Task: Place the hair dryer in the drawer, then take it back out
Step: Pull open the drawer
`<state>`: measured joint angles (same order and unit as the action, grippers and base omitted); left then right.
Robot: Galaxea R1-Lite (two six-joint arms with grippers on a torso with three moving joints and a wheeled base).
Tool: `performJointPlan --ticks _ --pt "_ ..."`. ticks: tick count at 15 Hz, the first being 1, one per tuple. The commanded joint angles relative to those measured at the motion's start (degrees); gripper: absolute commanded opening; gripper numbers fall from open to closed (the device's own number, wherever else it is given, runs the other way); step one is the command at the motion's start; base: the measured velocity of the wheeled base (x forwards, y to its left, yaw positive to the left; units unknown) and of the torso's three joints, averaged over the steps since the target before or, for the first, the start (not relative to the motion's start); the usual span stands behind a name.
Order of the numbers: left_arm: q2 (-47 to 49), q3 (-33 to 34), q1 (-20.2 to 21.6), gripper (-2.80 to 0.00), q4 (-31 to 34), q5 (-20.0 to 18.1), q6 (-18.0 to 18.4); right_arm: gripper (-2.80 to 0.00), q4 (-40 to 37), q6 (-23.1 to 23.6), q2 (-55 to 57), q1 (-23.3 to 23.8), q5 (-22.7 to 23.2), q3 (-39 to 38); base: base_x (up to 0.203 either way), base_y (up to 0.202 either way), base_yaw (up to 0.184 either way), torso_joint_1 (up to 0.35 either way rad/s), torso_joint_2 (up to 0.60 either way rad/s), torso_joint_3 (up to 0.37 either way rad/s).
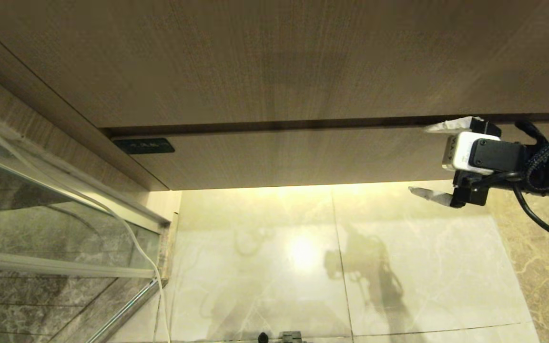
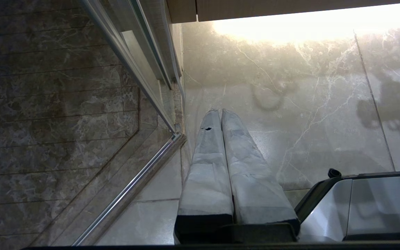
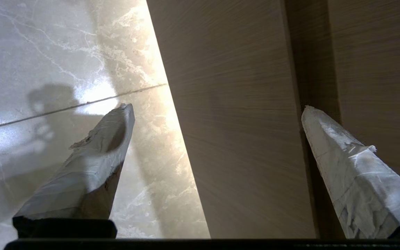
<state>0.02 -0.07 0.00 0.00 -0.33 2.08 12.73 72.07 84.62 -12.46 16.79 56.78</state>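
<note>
Found the drawer (image 1: pixel 303 159) shut, flat front flush under the counter. Saw no hair dryer in any view, so possibly inside or elsewhere; could not tell which. Held the right gripper (image 1: pixel 429 159) wide and empty at the drawer's right end, one finger at the top seam, one below the bottom edge. Kept the left gripper (image 2: pixel 217 113) closed, empty, pointed at the floor (image 1: pixel 265 252). Judged opening as the step at hand.

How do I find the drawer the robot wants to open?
Look at the big wood-grain cabinet above the shiny marble floor. The drawer is the lower flat band under the dark gap. It has no handle, and the open right gripper reaches toward its right end.
</note>
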Motion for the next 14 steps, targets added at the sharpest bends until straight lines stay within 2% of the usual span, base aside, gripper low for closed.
performJointPlan --ticks 1,14 --pt "0.0 0.0 0.0 -2.8 0.0 0.0 0.0 0.0 0.1 0.4 2.3 0.0 0.1 1.2 0.0 0.0 0.0 0.0 0.0 0.0" --pt "0.0 0.0 0.0 -2.8 0.0 0.0 0.0 0.0 1.9 0.3 10.0 0.2 0.3 8.4 0.0 0.0 0.0 0.0 0.0 0.0"
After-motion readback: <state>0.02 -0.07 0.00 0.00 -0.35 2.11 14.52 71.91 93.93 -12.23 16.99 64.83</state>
